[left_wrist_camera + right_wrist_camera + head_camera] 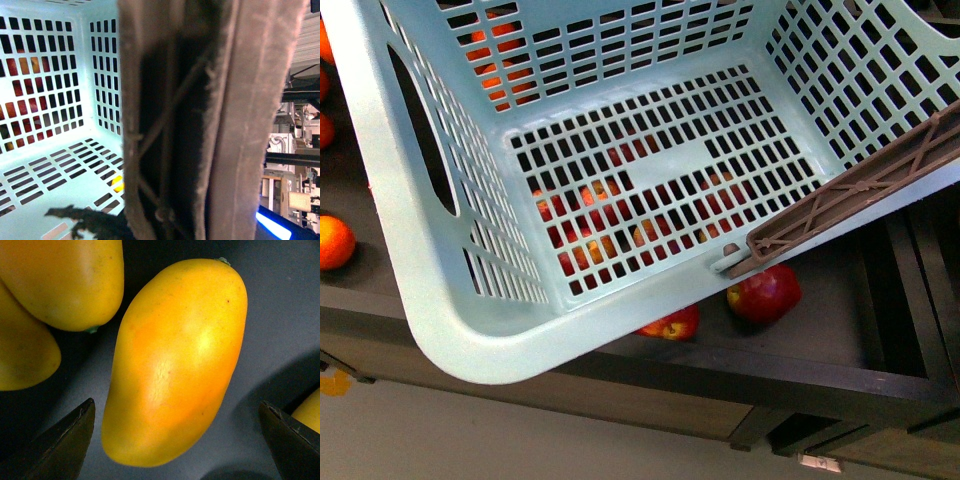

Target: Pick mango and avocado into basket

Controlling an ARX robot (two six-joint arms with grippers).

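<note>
Mango (175,360), orange-yellow and smooth, lying on a dark surface directly beneath the right gripper (177,432). The pincer stands wide open, its 2 dark fingertips (65,445) flanking the fruit's broader end and touching nothing. 2 more yellow fruits (65,280) lie just beside the mango's far end, and a 3rd shows at the picture's edge behind the other fingertip. None of them touches the mango.

The basket (450,330) hangs tilted and empty above a dark shelf (840,330) of red apples (763,293), with oranges (334,242) off to one side. Its brown handle (860,190) fills the left wrist view. The left gripper itself shows nowhere, so whether it is clamped on the handle cannot be told. The avocado appears in no view.

Likely hazards:
- The skin is glossy and the body tapers, so a closure near the rounded end may squeeze the mango out of the jaws.
- A descent slightly off line may set a fingertip on the neighbour at the edge.
- Given the basket's tilt, a released fruit may roll to the low corner and shift the load on the handle
</note>
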